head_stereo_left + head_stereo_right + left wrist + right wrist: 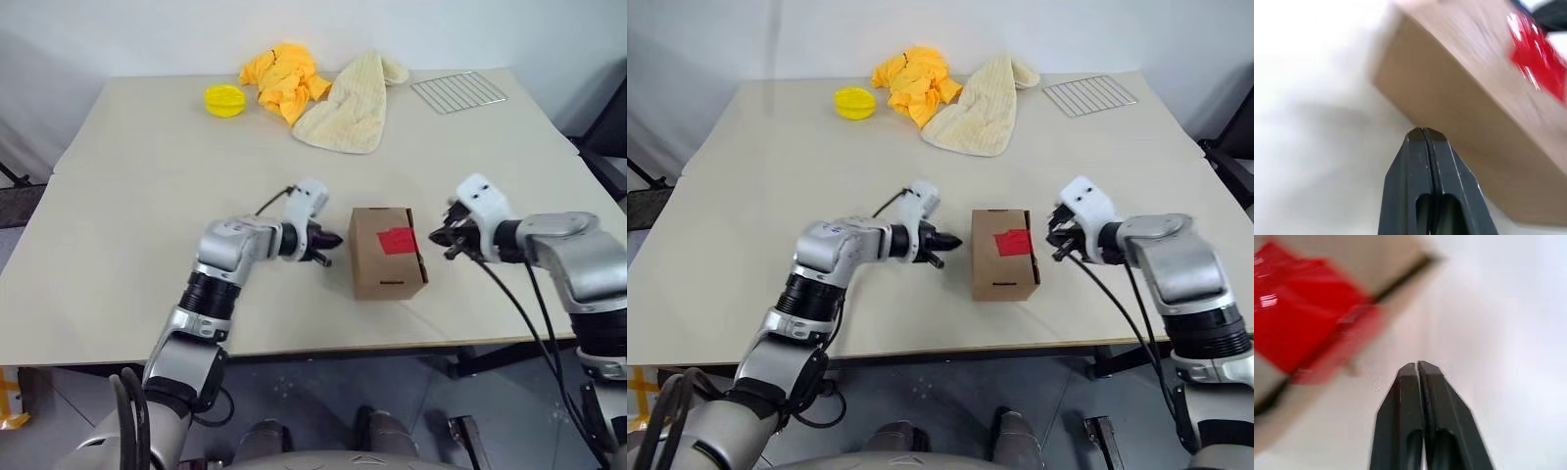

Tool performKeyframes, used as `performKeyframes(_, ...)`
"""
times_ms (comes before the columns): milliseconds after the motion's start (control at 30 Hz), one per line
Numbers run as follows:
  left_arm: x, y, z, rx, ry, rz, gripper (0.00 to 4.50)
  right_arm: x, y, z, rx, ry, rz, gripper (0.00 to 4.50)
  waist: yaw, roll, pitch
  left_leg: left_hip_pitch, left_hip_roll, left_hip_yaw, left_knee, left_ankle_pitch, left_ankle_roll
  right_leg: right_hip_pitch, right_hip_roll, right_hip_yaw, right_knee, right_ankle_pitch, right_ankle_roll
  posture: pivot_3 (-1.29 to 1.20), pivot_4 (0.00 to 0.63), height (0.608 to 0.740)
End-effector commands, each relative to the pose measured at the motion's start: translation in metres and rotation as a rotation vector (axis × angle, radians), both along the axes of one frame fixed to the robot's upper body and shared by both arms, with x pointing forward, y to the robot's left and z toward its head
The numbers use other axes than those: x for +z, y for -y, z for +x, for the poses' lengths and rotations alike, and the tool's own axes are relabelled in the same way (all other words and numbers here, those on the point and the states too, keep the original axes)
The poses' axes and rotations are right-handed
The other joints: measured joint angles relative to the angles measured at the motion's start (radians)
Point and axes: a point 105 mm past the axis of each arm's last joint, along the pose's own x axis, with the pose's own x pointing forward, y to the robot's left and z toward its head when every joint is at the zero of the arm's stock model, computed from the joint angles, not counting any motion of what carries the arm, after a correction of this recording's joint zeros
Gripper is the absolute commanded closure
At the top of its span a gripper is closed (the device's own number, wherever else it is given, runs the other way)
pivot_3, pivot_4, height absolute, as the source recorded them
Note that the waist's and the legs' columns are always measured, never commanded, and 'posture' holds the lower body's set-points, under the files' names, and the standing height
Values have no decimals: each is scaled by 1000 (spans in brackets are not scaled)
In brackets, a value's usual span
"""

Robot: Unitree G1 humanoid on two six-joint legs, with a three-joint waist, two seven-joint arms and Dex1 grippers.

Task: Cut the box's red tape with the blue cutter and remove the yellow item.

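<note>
Left gripper [331, 241]: fingers pressed together, empty, hovering just off the box's left side, tips aimed at that wall, small gap showing between tip and cardboard. Right gripper [443, 235]: fingers together in the right wrist view, nothing between them, poised just off the box's right side, apart from it.

Box [382, 257]: brown carton, flaps down, standing near the tabletop's front edge, roughly midway between the left and right edges, between the two grippers. Red tape [397, 239]: stuck on the box's top toward its right side, folding over the right rim, uncut as far as visible. Dark slot visible at the front edge of the box's top.

Tabletop [147, 225]: pale, bare across the broad middle band from left edge to right edge; open room behind the box up to the clutter along the back. Short strip of free surface between box and front edge.

Along the back edge, well apart from the box: round yellow dish [224, 100] toward the back left; yellow-orange cloth [282, 80] bunched just beside it; cream towel [353, 106] overlapping the cloth's right side, reaching toward the middle; wire rack [458, 91] lying flat near the back right corner, close to the right edge.
</note>
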Motion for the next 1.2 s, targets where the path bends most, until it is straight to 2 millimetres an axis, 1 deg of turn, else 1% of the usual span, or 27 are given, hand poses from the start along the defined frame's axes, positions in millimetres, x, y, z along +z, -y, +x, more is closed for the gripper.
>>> performKeyframes(33,34,6,-3,-64,56,-132,4500,25,5,-9,-32,72,36,3307,0,0,0,0,0,0,0,0,0,0,0,0,0,0,0,0,150,740)
performKeyframes(100,45,11,-10,-128,31,-195,4500,35,2,-14,-50,87,83,2613,1,0,0,-1,0,0,0,0,0,0,0,0,0,0,0,0,150,740)
performKeyframes(200,52,23,-20,-210,13,-223,4500,43,-7,-20,-65,83,173,1565,0,0,0,-1,0,0,0,0,0,0,0,0,0,0,0,0,150,740)
performKeyframes(233,52,28,-23,-232,4,-224,4500,42,-11,-22,-68,68,207,1297,0,0,0,-1,0,0,0,0,0,0,0,0,0,0,0,0,150,740)
performKeyframes(300,51,35,-24,-259,4,-209,4500,40,-18,-26,-74,45,243,573,1,0,0,0,0,0,0,0,0,0,0,0,0,0,0,0,150,740)
performKeyframes(367,46,41,-23,-274,8,-183,4500,34,-22,-30,-81,16,267,44,1,0,0,0,0,0,0,0,0,0,0,0,0,0,0,0,150,740)
performKeyframes(467,36,53,-23,-310,12,-145,4500,22,-28,-35,-70,-36,285,44,2,0,0,-1,0,0,0,0,0,0,0,0,0,0,0,0,150,740)
performKeyframes(500,30,58,-24,-327,15,-119,4500,15,-29,-37,-66,-61,283,44,3,0,0,-1,0,0,0,0,0,0,0,0,0,0,0,0,150,740)
performKeyframes(600,14,67,-25,-373,20,-53,4500,0,-27,-37,-82,-105,275,44,1,0,0,-1,0,0,0,0,0,0,0,0,0,0,0,0,150,740)
performKeyframes(700,8,68,-27,-401,27,-26,4500,-6,-24,-37,-96,-116,267,44,-1,0,0,0,0,0,0,0,0,0,0,0,0,0,0,0,150,740)
performKeyframes(833,4,69,-28,-423,28,-6,4500,-20,-16,-41,-119,-155,243,44,2,0,0,0,0,0,0,0,0,0,0,0,0,0,0,0,150,740)
performKeyframes(967,1,67,-30,-431,25,7,4500,-27,-9,-48,-127,-178,242,44,5,-1,-1,0,0,0,0,0,0,0,0,0,0,0,0,0,150,740)
performKeyframes(1200,-5,64,-31,-433,19,22,4500,-39,8,-52,-173,-208,234,44,6,-3,-2,2,0,-1,0,0,0,3,0,0,-1,0,0,0,150,740)
